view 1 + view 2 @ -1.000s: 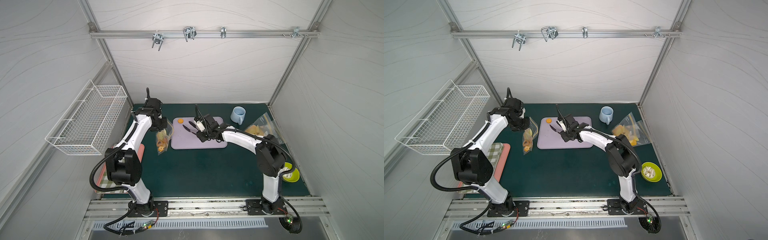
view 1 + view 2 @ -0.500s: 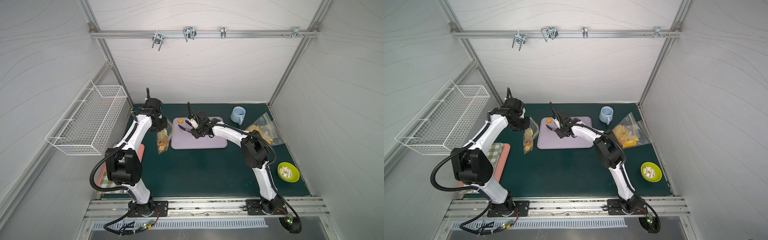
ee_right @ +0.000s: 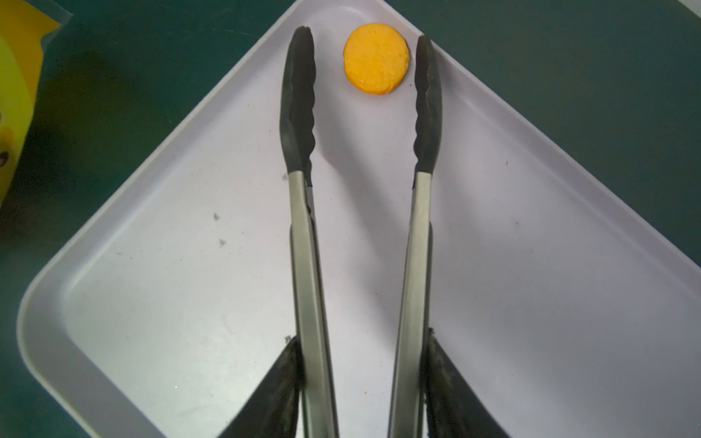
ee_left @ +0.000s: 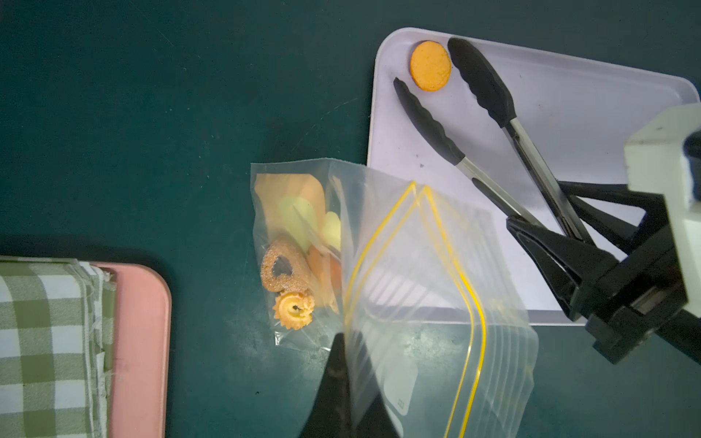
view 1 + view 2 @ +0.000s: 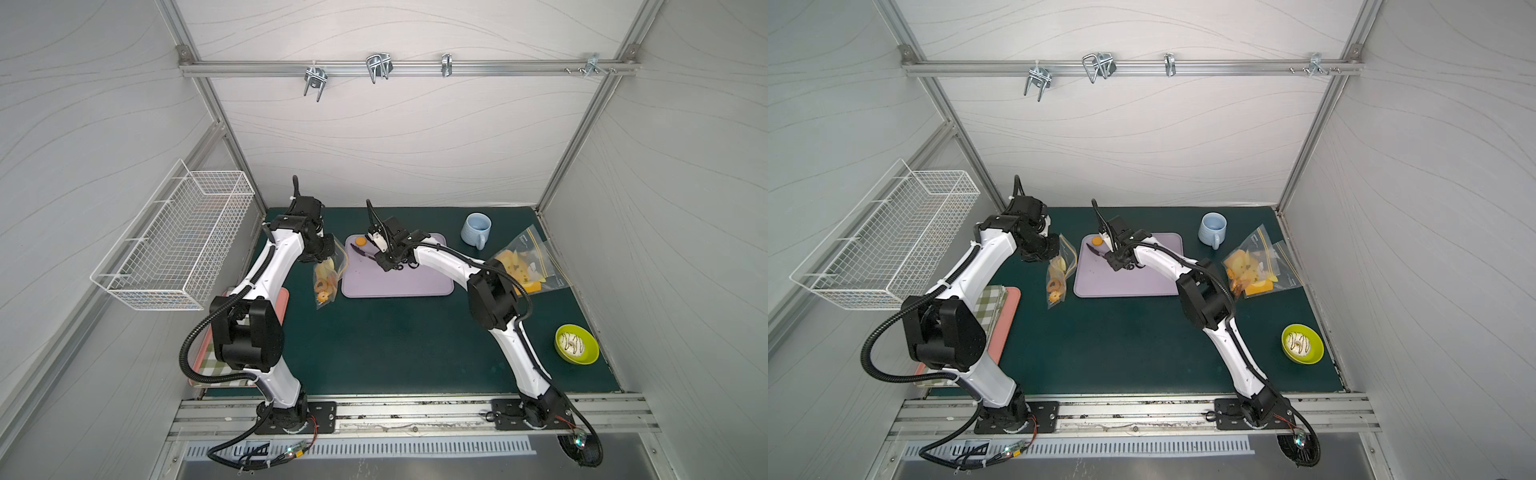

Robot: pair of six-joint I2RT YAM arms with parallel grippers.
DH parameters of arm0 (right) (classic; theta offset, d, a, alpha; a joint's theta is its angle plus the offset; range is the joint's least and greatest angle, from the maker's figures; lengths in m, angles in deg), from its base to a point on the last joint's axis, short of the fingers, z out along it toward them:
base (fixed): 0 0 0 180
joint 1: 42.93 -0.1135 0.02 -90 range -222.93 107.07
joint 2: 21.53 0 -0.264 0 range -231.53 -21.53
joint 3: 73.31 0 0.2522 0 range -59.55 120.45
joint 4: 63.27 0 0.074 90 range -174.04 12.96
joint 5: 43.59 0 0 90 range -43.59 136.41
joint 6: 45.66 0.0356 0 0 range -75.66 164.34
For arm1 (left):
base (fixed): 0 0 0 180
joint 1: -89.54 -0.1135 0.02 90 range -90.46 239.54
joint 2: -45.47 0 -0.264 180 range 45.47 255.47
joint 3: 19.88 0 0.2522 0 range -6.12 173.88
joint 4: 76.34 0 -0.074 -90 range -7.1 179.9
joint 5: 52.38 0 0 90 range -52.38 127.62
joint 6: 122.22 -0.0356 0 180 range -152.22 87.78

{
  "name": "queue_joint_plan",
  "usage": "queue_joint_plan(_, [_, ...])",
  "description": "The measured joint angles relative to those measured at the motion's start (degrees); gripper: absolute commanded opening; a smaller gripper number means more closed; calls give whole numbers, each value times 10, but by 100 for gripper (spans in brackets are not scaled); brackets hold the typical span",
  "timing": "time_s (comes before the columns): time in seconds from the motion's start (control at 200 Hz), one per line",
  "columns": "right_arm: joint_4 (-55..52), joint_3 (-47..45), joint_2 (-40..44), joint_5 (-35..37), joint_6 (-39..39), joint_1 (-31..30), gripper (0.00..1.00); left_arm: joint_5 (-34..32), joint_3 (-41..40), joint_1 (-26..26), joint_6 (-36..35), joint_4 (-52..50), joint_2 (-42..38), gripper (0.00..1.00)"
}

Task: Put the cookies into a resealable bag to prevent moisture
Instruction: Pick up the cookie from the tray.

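A: Where do the arms sit in a top view?
B: The left arm [image 5: 276, 266] rises from lower left, the right arm [image 5: 446, 266] from lower right, both bent toward centre
A: Grippers?
B: The left gripper [image 4: 341, 352] pinches the bag [image 4: 417, 265] rim, jaws closed; the right gripper [image 3: 360, 337] clamps the tongs [image 3: 303, 246], jaws half spread

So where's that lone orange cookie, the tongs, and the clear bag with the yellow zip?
orange cookie [image 3: 376, 58], right wrist view, middle of its top face.
tongs [image 3: 301, 242], right wrist view, on one steel arm.
clear bag [image 4: 409, 265], left wrist view, plastic wall near the yellow zip.
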Motion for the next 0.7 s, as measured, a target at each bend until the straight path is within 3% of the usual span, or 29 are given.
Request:
queue_joint_plan(0.45, [-5, 18, -17, -9, -3, 1, 39, 0, 0, 0, 0, 0, 0, 0])
queue_joint_plan(0.7, [35, -113, 54, -4, 9, 1, 38, 22, 0, -2, -1, 0, 2, 0])
